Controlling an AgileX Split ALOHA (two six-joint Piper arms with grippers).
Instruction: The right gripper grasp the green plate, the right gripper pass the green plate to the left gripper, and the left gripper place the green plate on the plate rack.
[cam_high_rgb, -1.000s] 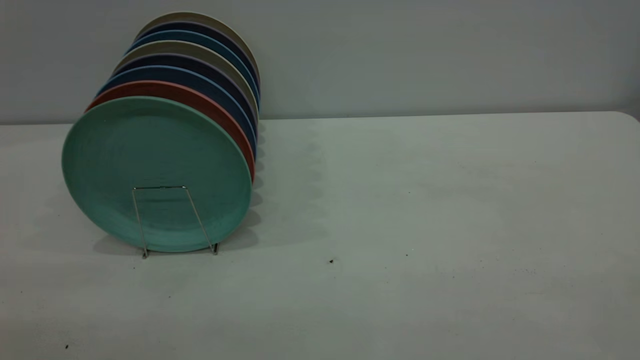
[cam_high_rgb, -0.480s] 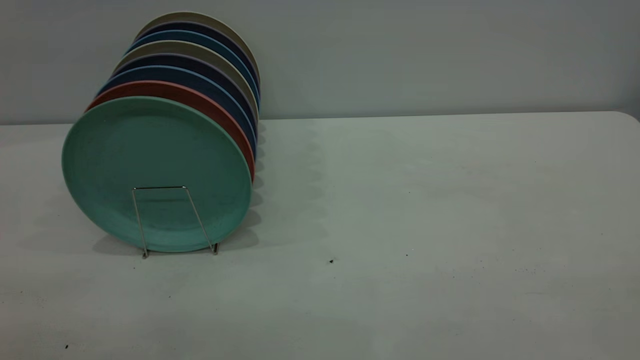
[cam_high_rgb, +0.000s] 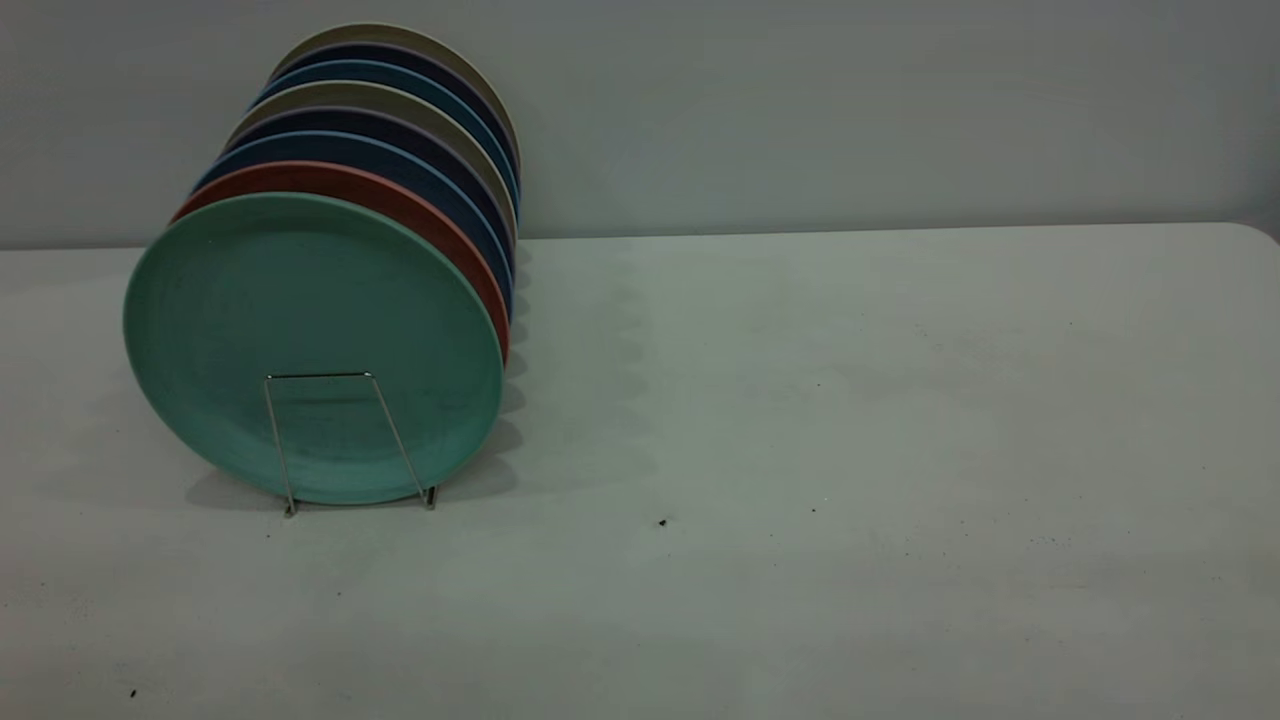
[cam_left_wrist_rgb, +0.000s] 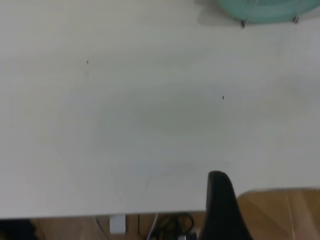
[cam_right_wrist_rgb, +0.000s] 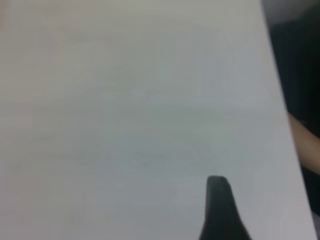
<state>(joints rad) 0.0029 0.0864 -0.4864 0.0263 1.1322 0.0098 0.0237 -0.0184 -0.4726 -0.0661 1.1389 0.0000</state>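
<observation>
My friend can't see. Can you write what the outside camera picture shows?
A green plate stands upright at the front of a row of plates in a wire plate rack on a pale table. No robot arm is visible.

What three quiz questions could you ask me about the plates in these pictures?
1. True or false: the green plate stands at the front of the rack.
2. Which colour plate sits right behind it? A) grey B) salmon C) yellow
3. Fill in: the arms are ____ the exterior view.

Key:
1. True; the rack's front wire loop crosses its face.
2. B, the salmon plate.
3. Out of. One dark finger of the left gripper and of the right gripper shows in each wrist view, above the table.
</observation>
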